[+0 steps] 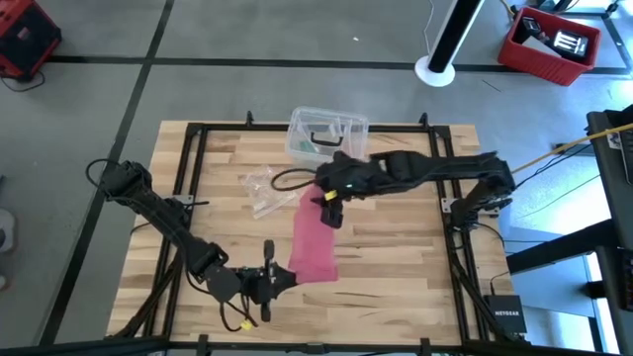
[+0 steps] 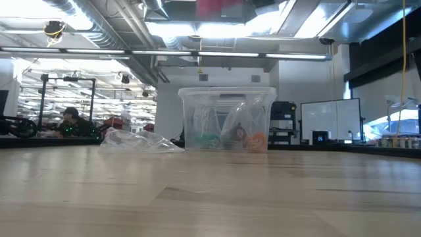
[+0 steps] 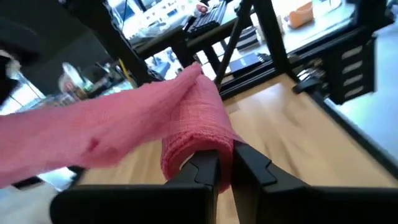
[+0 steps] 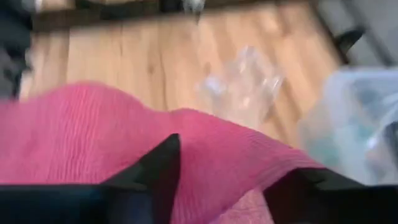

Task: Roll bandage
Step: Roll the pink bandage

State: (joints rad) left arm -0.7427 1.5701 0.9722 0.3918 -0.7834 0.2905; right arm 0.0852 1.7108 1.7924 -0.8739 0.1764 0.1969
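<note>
The bandage (image 1: 315, 242) is stretched between the two claws, in front of the clear box (image 1: 326, 136) on the bench (image 1: 396, 277). Its near end is clamped by the left claw (image 3: 225, 168). The far end is straddled by the right claw (image 4: 236, 163), fingers spread apart.

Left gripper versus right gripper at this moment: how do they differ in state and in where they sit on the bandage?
The left gripper is shut on the near end of the bandage; the right gripper stands open at the far end. In the high view the left gripper sits by the table's front edge, the right gripper nearer the clear plastic box. Both are at the same pink strip.
</note>
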